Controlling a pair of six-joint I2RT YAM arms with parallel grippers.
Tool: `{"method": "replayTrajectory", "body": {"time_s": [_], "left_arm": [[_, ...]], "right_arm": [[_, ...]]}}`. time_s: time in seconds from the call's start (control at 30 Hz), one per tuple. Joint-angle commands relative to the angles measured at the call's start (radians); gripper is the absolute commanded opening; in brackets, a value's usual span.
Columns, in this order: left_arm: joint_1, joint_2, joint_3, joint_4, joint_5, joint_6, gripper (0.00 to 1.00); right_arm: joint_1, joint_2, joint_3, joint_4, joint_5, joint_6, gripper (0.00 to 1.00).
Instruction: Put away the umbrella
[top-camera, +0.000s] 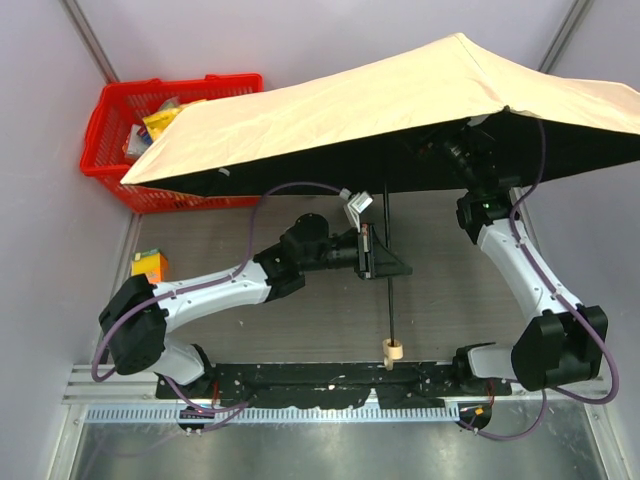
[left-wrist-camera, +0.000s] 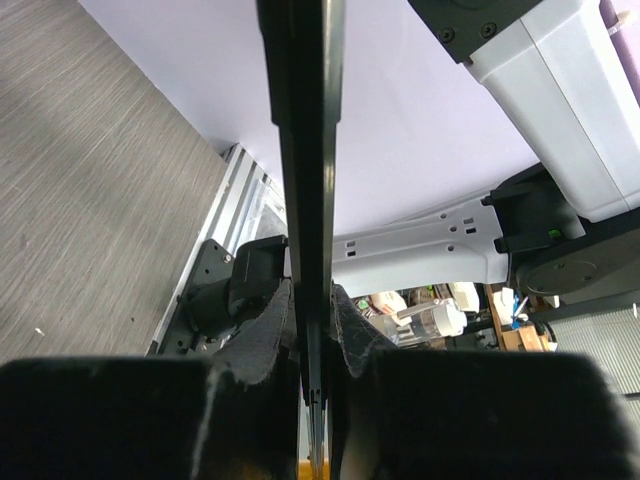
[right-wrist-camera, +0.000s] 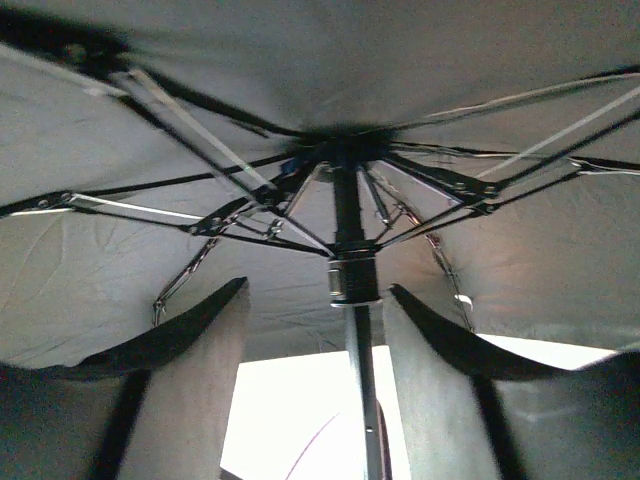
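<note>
Two grippers to verify before collapsing the canopy. Locate the umbrella (top-camera: 330, 110) fully open and tilted over the far half of the table (top-camera: 450, 300), beige canopy overhanging the red basket (top-camera: 105, 125). Trace the black shaft (top-camera: 386, 290) from the hub under the canopy straight back to the cream handle (top-camera: 392, 350) at the near edge. Take the long axis as far-to-near, roughly midway between the two arm bases.

Confirm the left gripper (top-camera: 378, 252) clamped on the shaft at about mid-length. Cross-check in the left wrist view: fingers (left-wrist-camera: 250, 350) pressed against both sides of the shaft.

Confirm the right gripper (right-wrist-camera: 318, 290) spread wide beneath the canopy, fingers (right-wrist-camera: 190, 390) either side of the shaft without touching it, just short of the metal runner (right-wrist-camera: 350, 278). Read the runner as lying directly ahead of this gripper, toward the hub.

Judge the right arm as the nearer one to the runner, and the left as the anchor. Expect the coming move to call for closing on the runner and drawing it along the shaft toward the handle. Keep any pull in line with the shaft to avoid bending the ribs (right-wrist-camera: 200, 225).
</note>
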Motion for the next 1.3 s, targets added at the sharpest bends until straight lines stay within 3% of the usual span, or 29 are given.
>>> {"method": "replayTrajectory", "body": {"time_s": [0.0, 0.17, 0.33, 0.53, 0.97, 1.1, 1.23, 1.27], "left_arm": [[-0.003, -0.023, 0.026, 0.129, 0.008, 0.022, 0.00], [-0.006, -0.018, 0.024, 0.131, 0.008, 0.021, 0.00], [-0.009, -0.013, 0.023, 0.137, 0.008, 0.016, 0.00], [-0.012, -0.012, 0.020, 0.140, 0.003, 0.014, 0.00], [-0.016, -0.010, 0.004, 0.166, 0.005, -0.002, 0.00], [-0.016, -0.012, 0.004, 0.170, 0.003, -0.006, 0.00], [-0.019, -0.010, 0.001, 0.170, 0.000, -0.007, 0.00], [-0.019, -0.012, -0.002, 0.177, -0.001, -0.009, 0.00]], "right_arm": [[0.014, 0.019, 0.064, -0.042, -0.024, -0.032, 0.58], [0.040, -0.006, 0.090, -0.184, 0.019, -0.160, 0.63], [0.049, 0.060, 0.110, -0.062, -0.006, -0.082, 0.61], [0.057, 0.105, 0.115, 0.055, -0.004, 0.007, 0.44], [0.071, 0.171, 0.103, 0.276, 0.034, 0.119, 0.42], [0.077, 0.182, 0.109, 0.293, 0.027, 0.136, 0.31], [0.075, 0.194, 0.103, 0.328, 0.022, 0.136, 0.00], [0.075, 0.200, 0.092, 0.339, 0.025, 0.136, 0.00]]}}
